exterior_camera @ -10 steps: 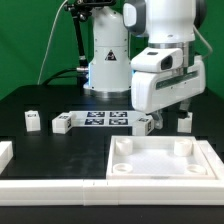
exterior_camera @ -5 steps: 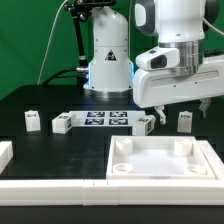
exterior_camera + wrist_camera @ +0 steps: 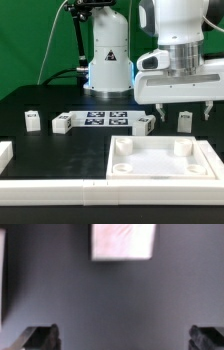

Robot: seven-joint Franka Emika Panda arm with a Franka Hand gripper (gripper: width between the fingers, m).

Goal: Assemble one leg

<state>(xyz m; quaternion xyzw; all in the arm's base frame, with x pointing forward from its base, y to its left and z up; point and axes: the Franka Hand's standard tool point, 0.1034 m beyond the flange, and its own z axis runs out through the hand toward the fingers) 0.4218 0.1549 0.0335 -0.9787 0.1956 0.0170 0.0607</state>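
Several small white legs with square tags stand on the black table: one (image 3: 32, 121) at the exterior view's left, one (image 3: 61, 124) beside the marker board (image 3: 105, 120), one (image 3: 143, 124) at the board's other end, and one (image 3: 184, 121) at the right. My gripper (image 3: 183, 108) hangs open and empty near the right-hand leg, its fingers (image 3: 159, 112) spread apart. In the wrist view the gripper (image 3: 124, 338) has nothing between its fingertips (image 3: 40, 336); a blurred white block (image 3: 123, 241) lies beyond.
The wide white square panel (image 3: 165, 175) with round corner sockets lies at the front right. A white frame edge (image 3: 6, 153) borders the table at the front left. The robot base (image 3: 108, 60) stands at the back.
The gripper has moved toward the exterior view's right, from beside the board's end to near the right-hand leg. It stays open.
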